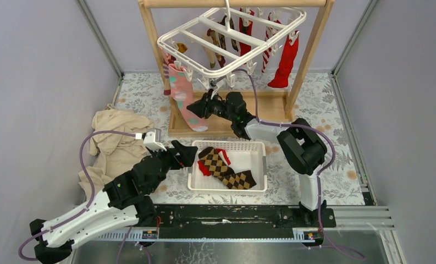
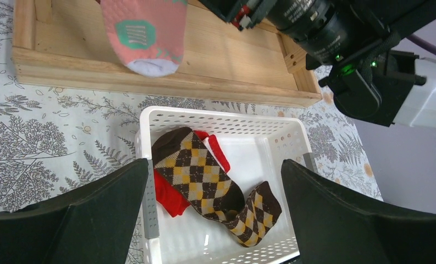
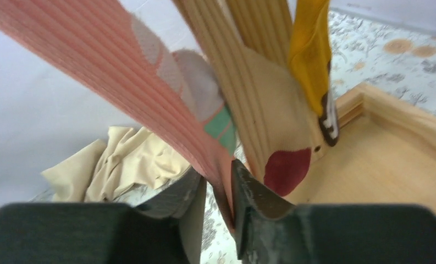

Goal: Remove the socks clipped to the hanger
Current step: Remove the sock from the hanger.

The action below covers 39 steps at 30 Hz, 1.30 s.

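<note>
Right gripper [image 3: 218, 184] is closing on the pink patterned sock [image 1: 182, 93], low on its length. The sock hangs straight down from a near-left clip of the hanger [image 1: 185, 57], so the clip lies above the grip. Left gripper [image 2: 215, 214], spread wide and empty, sits at about the same height over the white basket [image 2: 221, 115], farther from the sock.

Sock colours
We see a pink sock [image 1: 181, 96] with green patches; at 5 o'clock, a brown-yellow argyle sock [image 1: 226, 168] in a white basket [image 1: 246, 155].

Pale lilac walls [image 1: 39, 66] surround a grey leaf-print tablecloth [image 1: 342, 181] under even light.
</note>
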Available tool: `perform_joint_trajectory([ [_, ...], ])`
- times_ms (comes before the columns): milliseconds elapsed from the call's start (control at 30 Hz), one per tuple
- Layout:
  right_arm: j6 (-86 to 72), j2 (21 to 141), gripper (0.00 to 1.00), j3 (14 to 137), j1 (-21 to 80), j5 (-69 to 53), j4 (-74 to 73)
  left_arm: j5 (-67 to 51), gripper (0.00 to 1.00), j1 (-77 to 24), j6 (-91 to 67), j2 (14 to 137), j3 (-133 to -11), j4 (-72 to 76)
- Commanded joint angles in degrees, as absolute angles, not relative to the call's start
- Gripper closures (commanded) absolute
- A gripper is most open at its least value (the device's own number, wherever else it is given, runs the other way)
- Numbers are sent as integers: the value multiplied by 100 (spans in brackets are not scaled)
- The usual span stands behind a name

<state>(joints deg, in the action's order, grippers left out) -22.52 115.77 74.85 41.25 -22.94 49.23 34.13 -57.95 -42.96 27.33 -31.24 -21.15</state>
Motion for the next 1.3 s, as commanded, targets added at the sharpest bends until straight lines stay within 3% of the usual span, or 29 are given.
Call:
perform_joint_trajectory([
  [0, -2524, 10954, 76, 6991, 4142, -2699, 5509, 3674, 2, -5767, -4298, 2646, -3068, -2171],
  [500, -2457, 8804, 89, 5945, 4020, -2835, 4672, 3779, 2, -5766, -4191, 2735, -3108, -2032],
  [867, -2158, 7400, 90, 5359, 3959, -2906, 3059, 3803, 2, -5757, -3665, 2931, -3253, -1220],
  [1267, -1919, 6435, 90, 5058, 3647, -2548, 2050, 3247, 2, -5360, -2906, 4147, -4146, 189],
])
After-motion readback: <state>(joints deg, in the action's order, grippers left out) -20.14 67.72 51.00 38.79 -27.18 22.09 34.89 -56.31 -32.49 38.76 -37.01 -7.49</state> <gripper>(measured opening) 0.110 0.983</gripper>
